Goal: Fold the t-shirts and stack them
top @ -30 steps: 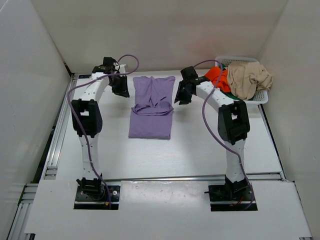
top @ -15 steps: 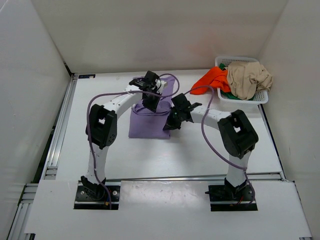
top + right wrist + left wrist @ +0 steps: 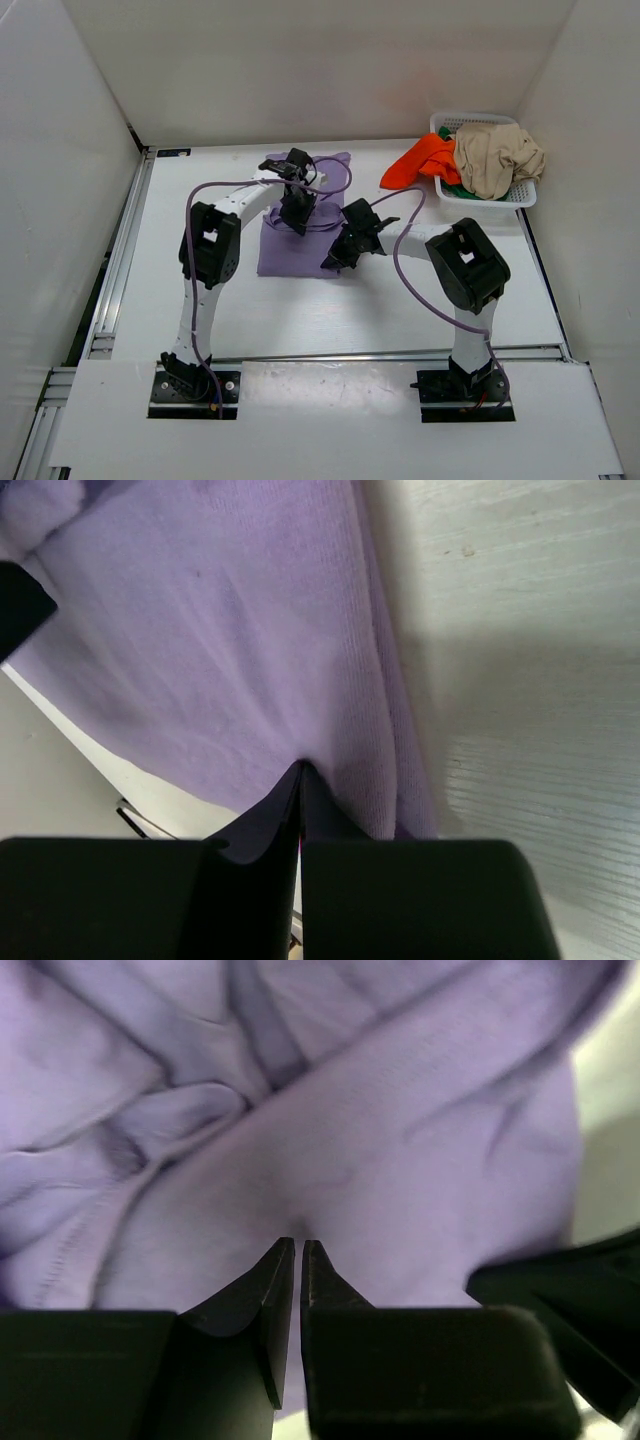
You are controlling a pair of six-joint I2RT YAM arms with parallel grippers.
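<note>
Counter (image 3: 300, 320): white, boxed in by plain white walls; a metal rail (image 3: 112, 270) runs along its left edge.
Count: four t-shirts, one basket, two arms, each trailing a purple cable (image 3: 215, 186).
Left hand (image 3: 297, 224): reaches in over the upper part of the lavender t-shirt (image 3: 285, 252). In its wrist view the hand (image 3: 298, 1245) has its fingers almost together, holding nothing, just over that cloth (image 3: 400, 1140).
Lavender t-shirt: lies at the middle of the counter, its upper part bunched and creased, its lower part flat.
Right hand (image 3: 333, 262): at the shirt's right edge. In its wrist view the hand (image 3: 300, 770) has its fingers pressed together on the lavender hem (image 3: 220, 640), bare counter to the right.
Orange-red t-shirt (image 3: 425, 160): hangs over the basket's left rim onto the counter.
Green t-shirt (image 3: 452, 189): only a sliver shows, under the others.
Beige t-shirt (image 3: 495, 155): crumpled on top of the pile, hiding most of the basket's inside.
Basket (image 3: 525, 197): white mesh, at the far right corner, well apart from both hands.
</note>
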